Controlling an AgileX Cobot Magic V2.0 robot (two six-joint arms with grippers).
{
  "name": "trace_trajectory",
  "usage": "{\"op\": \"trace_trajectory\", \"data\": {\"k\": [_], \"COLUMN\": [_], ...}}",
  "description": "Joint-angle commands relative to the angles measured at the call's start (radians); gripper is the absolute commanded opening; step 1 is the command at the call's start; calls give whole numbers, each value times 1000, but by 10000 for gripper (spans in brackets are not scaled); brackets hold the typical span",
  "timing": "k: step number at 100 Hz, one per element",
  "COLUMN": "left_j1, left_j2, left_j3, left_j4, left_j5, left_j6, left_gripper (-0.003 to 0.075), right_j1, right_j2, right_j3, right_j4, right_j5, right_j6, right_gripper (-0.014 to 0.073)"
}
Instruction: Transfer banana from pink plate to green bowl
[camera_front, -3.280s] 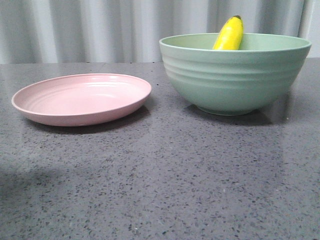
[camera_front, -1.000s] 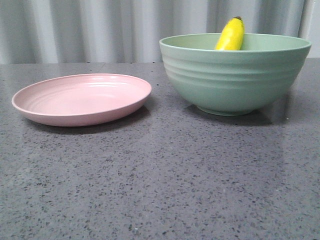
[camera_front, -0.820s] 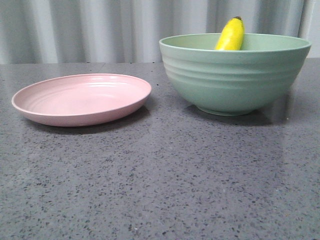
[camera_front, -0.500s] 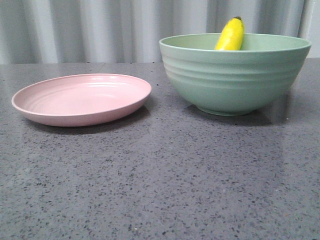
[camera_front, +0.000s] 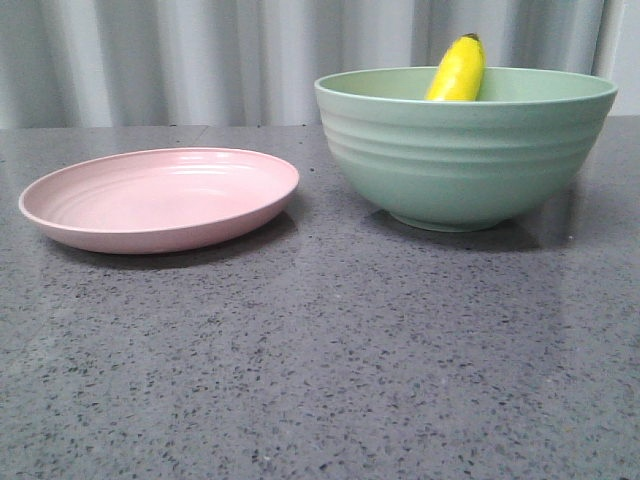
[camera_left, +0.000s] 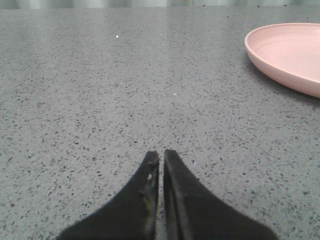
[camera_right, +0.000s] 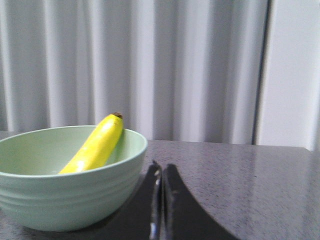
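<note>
The glossy, curved bright-yellow toy banana (camera_front: 457, 69) stands propped inside the large, deep mint-green ribbed bowl (camera_front: 466, 160), leaning against the far wall with its dark tip poking above the rim at about the bowl's twelve o'clock. In the front view the bowl sits on the speckled dark-grey stone-look tabletop (camera_front: 320, 370) at roughly two o'clock from the middle of the scene, and the shallow, round pale-pink plastic plate (camera_front: 160, 199) with faint concentric ridges lies at about ten o'clock, near the bowl but not touching it, with nothing on it. Behind both hangs a pale pleated curtain (camera_front: 200, 60). Neither arm shows in the front view. In the left wrist view the left gripper (camera_left: 161, 156) hangs low over bare tabletop with its black fingers (camera_left: 142, 200) pressed together to a thin slit and nothing between them; the pink plate's edge (camera_left: 290, 55) lies well apart from it, at about two o'clock from the fingertips. In the right wrist view the right gripper (camera_right: 161, 169) is likewise closed to a narrow seam, holding nothing, just beside the green bowl (camera_right: 65, 190), which lies at about nine o'clock from the fingertips, with the banana (camera_right: 97, 144) slanting up inside it.
</note>
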Motion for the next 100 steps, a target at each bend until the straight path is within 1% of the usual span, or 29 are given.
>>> {"op": "trace_trajectory", "data": {"k": [1,8,19,26,34,57,100], "left_j1": [2,2,2,2,2,2,2], "left_j2": [-32,-32,-32,-32,-32,-32,-32], "left_j3": [25,25,25,25,25,25,25], "left_j4": [-2,-2,-2,-2,-2,-2,-2], "left_j5": [-37,-37,-37,-37,-37,-37,-37], "left_j6": [-2,-2,-2,-2,-2,-2,-2], "left_gripper": [-19,-19,-19,-19,-19,-19,-19], "right_j1": [-55,-107,-190,-196,-190,-190,-190], "right_j2": [-1,-9,-42,-66,-95,-95,-95], "right_j3": [23,26,26,26,26,27,27], "right_j4": [-84,-142,-144,-118,-47,-42,-44], "right_j5": [-35,21,90,159,291,511,511], "right_j6": [79,131,132,114,49,40,40], "right_gripper": [-74,-74,-74,-74,-74,-74,-74]}}
